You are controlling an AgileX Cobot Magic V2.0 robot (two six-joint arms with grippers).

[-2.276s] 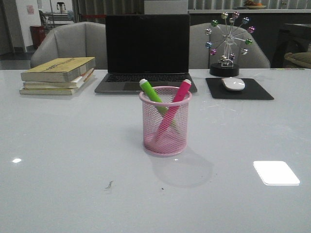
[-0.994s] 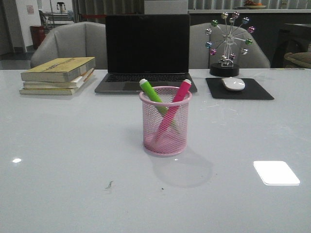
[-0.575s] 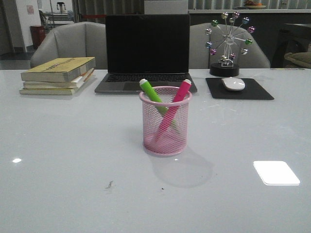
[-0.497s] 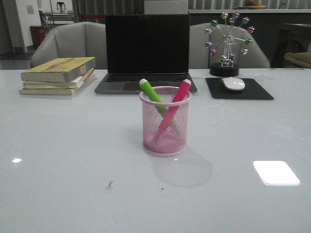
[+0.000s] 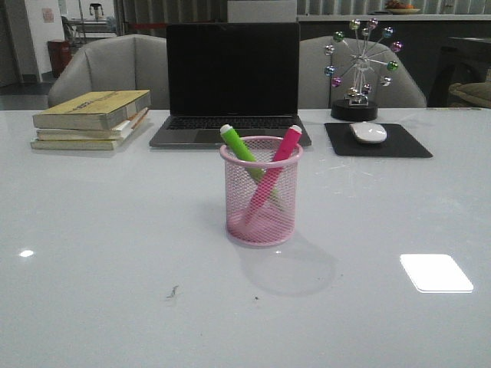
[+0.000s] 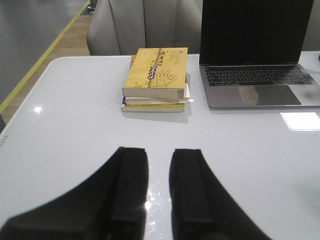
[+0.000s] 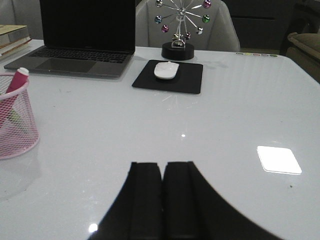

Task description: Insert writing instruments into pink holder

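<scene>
White tabletop [image 5: 92,230]: both markers, green [image 5: 239,149] and pink [image 5: 280,157], lean crossed inside the pink holder [image 5: 261,201] at centre. Left gripper [image 6: 159,192] slightly parted, right gripper [image 7: 162,197] closed, both empty; the right one sits nearer, holder to its left

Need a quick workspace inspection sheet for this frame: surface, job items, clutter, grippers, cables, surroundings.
Surface: white glossy table, light glare patches, small dark scuff near front.
Job's things: green marker and pink marker both lean crossed inside the pink holder, caps above rim.
Clutter: laptop, screen dark; stack of books; mouse on black mouse pad; ball ornament.
Grippers: left gripper fingers apart, holding nothing; right gripper fingers together, holding nothing. Both away from the holder.
Cables: nothing seen.
Surroundings: grey chairs behind table.
</scene>
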